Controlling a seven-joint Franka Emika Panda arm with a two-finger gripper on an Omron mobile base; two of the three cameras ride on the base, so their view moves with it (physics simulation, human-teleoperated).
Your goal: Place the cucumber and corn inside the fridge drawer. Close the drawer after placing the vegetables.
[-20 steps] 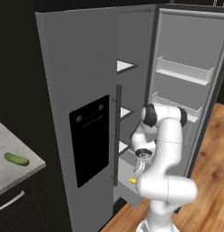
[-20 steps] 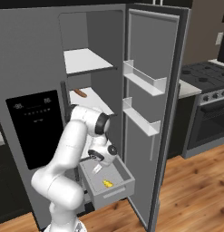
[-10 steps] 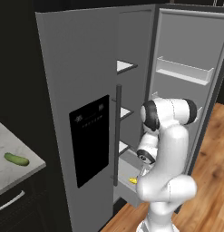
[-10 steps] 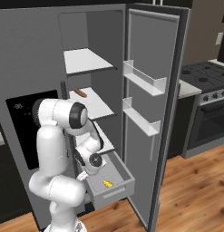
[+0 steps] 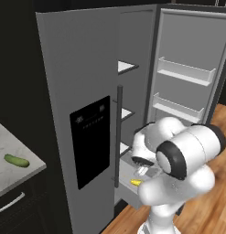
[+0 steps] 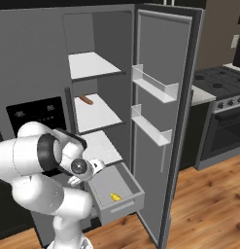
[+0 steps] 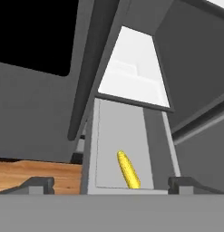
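Since a second ago the arm has swung round and folded low, its big white elbow now bulking in front of the fridge, while the corn has stayed put in the pulled-out drawer.

From the left base view, the gripper (image 5: 142, 170) hangs just above the fridge drawer (image 5: 128, 194), with the corn (image 5: 135, 182) lying just below and to the near side of the jaws. The cucumber (image 5: 16, 160) rests well apart from them, on the pale counter (image 5: 23, 176) far off to the left.

From the right base view, the gripper (image 6: 90, 171) sits outside the fridge drawer (image 6: 122, 206), off to its left; the corn (image 6: 114, 197) lies on the drawer floor beyond the jaws, toward the drawer front. A brown item (image 6: 86, 99) lies on a shelf above.

Looking along the hand, the two fingertips (image 7: 41, 185) stand spread wide with nothing between them, and the corn (image 7: 128, 170) lies between them, farther off, on the floor of the fridge drawer (image 7: 109, 136).
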